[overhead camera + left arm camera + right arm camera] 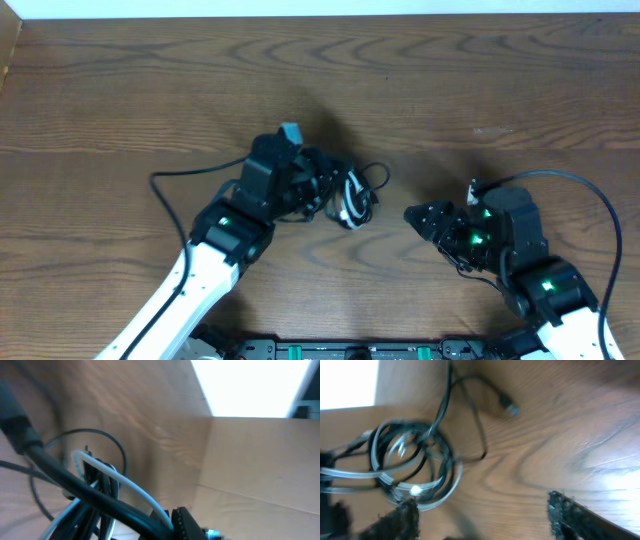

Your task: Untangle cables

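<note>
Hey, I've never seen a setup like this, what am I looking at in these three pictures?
Two robot arms work at a wooden table. One picture looks down from above; the other two come from small cameras on each wrist. Above the table hangs a tangle of thin cables, white and black, with one black plug end trailing loose. The left gripper is shut on that bundle. The right gripper sits to the side with its jaws open, holding nothing. The thicker black cords belong to the arms themselves.
</note>
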